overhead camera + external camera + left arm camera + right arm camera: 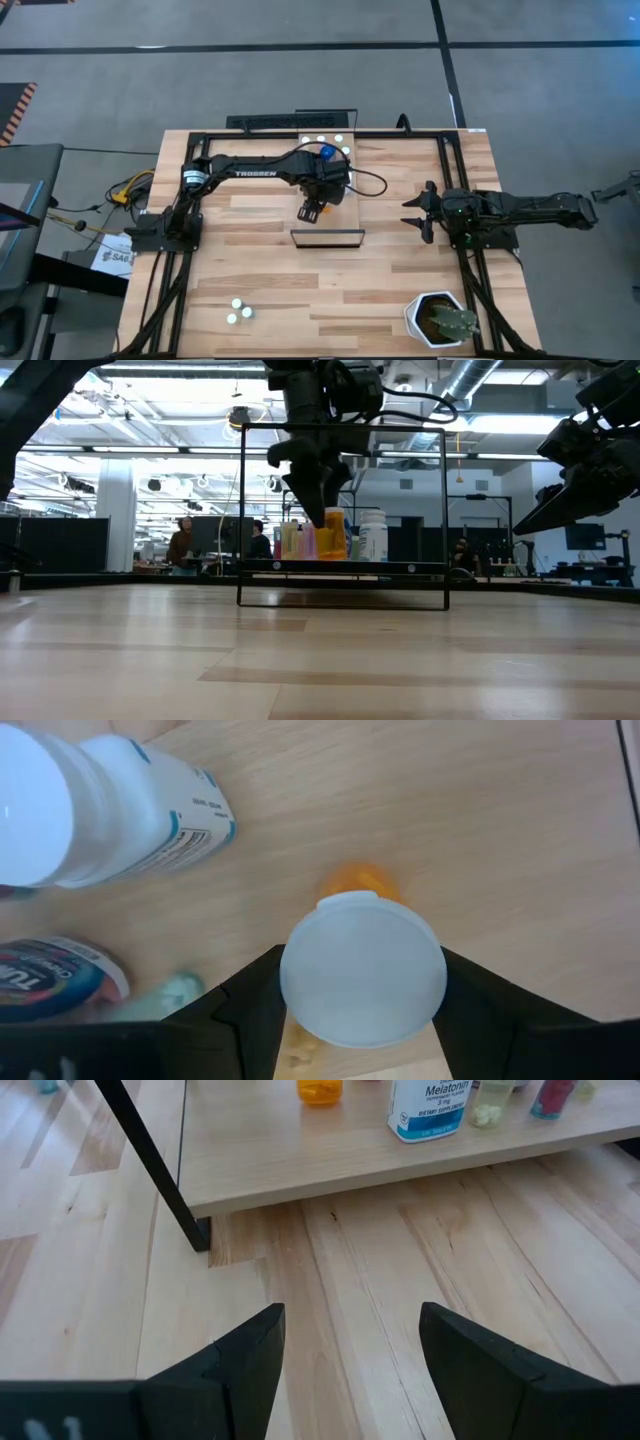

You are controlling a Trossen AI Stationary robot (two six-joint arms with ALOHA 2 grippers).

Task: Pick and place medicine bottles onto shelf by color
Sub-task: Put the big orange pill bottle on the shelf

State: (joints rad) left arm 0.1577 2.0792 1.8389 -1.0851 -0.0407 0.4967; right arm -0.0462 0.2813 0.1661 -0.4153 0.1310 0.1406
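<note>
Left gripper (362, 995): I have it closed on an orange bottle (362, 980), fingers either side of its white cap; in the low view the bottle hangs at shelf level among the others.
Step in hand: I judge this to be the placing of that orange bottle on the shelf (350, 205), close to set down but not yet let go.
Next move: I'd lower until the base sits flat on the board, then part the fingers and lift straight up, since the white Melatonin bottle (120, 805) and another labelled bottle beside it (55, 982) stand near.
Shelf contents: yellowish, pink and orange bottles (312, 540) in a row, a bigger white one (373, 535) beside them.
Still to fetch: three small white-capped bottles (238, 311) on the tabletop (260, 270), well apart from the shelf.
Right gripper (345, 1345): open, waiting over bare planks just in front of the shelf edge.
Surface: light plank table, black frame around the shelf, a white plant pot (440, 320) at the near right corner.
Room: open workshop, exposed ducts and ceiling lights; people (182, 540) stand far behind.
</note>
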